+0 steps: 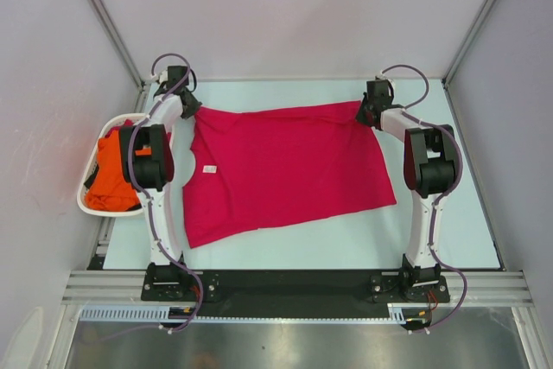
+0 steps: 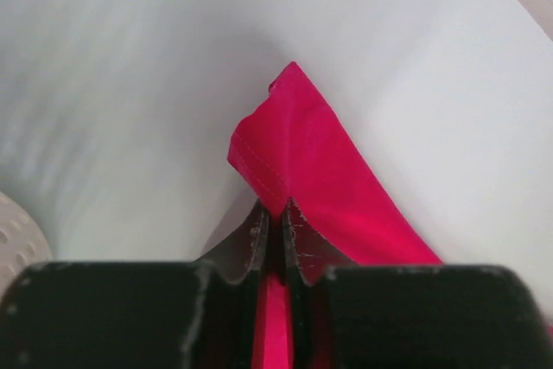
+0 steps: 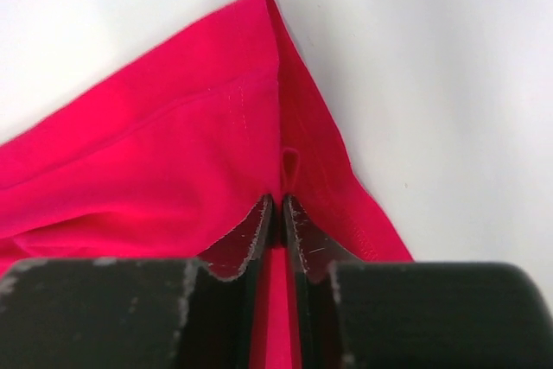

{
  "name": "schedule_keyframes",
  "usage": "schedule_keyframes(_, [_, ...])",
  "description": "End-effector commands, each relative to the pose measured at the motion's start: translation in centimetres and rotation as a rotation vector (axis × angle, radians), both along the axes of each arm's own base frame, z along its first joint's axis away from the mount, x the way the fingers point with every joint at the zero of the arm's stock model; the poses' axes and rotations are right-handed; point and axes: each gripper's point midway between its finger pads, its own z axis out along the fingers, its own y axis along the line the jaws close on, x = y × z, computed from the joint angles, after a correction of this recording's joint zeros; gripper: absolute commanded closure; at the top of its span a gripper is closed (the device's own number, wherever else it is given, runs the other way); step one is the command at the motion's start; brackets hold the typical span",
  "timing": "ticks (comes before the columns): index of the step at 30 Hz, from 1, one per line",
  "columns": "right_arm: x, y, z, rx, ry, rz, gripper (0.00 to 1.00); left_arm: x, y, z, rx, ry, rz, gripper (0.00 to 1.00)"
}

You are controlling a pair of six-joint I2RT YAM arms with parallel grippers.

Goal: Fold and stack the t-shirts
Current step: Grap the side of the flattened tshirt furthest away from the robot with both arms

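Pale table [image 1: 432, 239] inside a white-walled cell with an aluminium frame along the near edge. Crimson t-shirt [image 1: 285, 170] lay spread mostly flat mid-table, near edge skewed down to the left.

Left gripper [image 2: 275, 213] was clamped on the far-left corner, with a fold of red cloth between nearly closed jaws. Right gripper [image 3: 278, 209] was clamped the same way on the far-right corner, with a hem seam and a small pinched loop showing just ahead of the tips. Orange t-shirt [image 1: 117, 179] sat bunched in the white basket [image 1: 91, 205] at the table's left edge, right beside the work.

My read: far edge gripped, ready to fold or straighten.
- Move both arms in sync and keep light tension across the far edge so it stays straight.
- Lift only enough to clear the cloth underneath.
- The left pinch looked shallow, near the corner tip, so slip risk; go slow.
- Land the edge parallel to the near hem and fix the skew first.

Writing: small white tag [image 1: 208, 170] on the shirt's left part, too small to read. No brands visible.
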Motion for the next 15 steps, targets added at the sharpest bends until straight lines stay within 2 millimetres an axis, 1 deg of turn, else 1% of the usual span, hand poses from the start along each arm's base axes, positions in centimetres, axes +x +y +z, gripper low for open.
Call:
schedule_keyframes(1, [1.4,0.1,4.8,-0.016,-0.117,-0.003,0.81,1.4,0.2,6.2,0.033,-0.13,-0.031,0.78])
schedule_keyframes(3, [1.3,0.1,4.4,-0.014,-0.107,-0.005,0.77,1.4,0.2,6.0,0.033,-0.126,-0.038,0.71])
schedule_keyframes(4, [1.4,0.1,4.6,-0.012,-0.11,-0.006,0.73,1.4,0.0,5.8,0.031,-0.121,-0.043,0.65])
schedule_keyframes(6, [1.4,0.3,4.1,-0.013,-0.099,-0.001,0.69,1.4,-0.1,5.7,0.028,-0.12,-0.046,0.63])
schedule_keyframes(7, [1.3,0.3,4.0,-0.012,-0.096,0.002,0.67,1.2,-0.1,5.3,0.025,-0.111,-0.046,0.63])
schedule_keyframes(13, [1.6,0.3,3.7,-0.017,-0.089,0.005,0.66,1.2,-0.1,5.1,0.022,-0.108,-0.048,0.63])
schedule_keyframes(15, [1.8,0.3,4.0,-0.019,-0.096,0.004,0.66,1.3,-0.2,5.2,0.022,-0.108,-0.049,0.63])
